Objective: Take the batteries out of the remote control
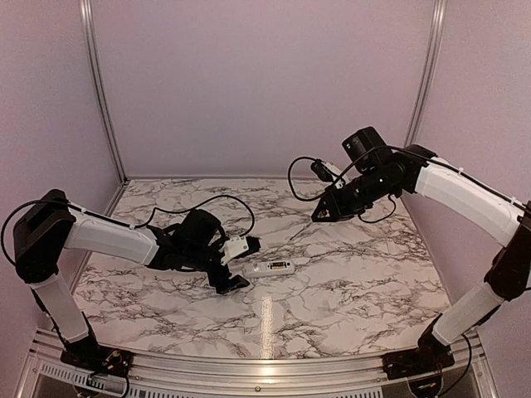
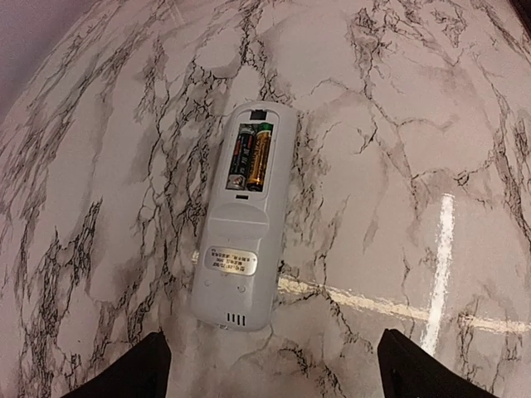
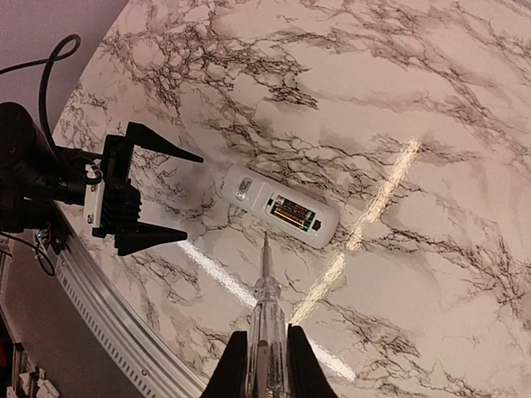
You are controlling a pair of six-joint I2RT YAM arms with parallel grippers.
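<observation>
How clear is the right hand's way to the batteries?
Likely yes: the remote control shows an open bay, nothing over the batteries. The open left hand sits off its end; the right hand holds a screwdriver.

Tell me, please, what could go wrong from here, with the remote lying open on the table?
1. The remote control lies loose on the smooth table. The open left claw is not gripping it, so a push from the tool in the right claw may slide it.
2. The batteries sit snug side by side, so the thin tip could slip off them.
3. A freed battery might roll away.
</observation>
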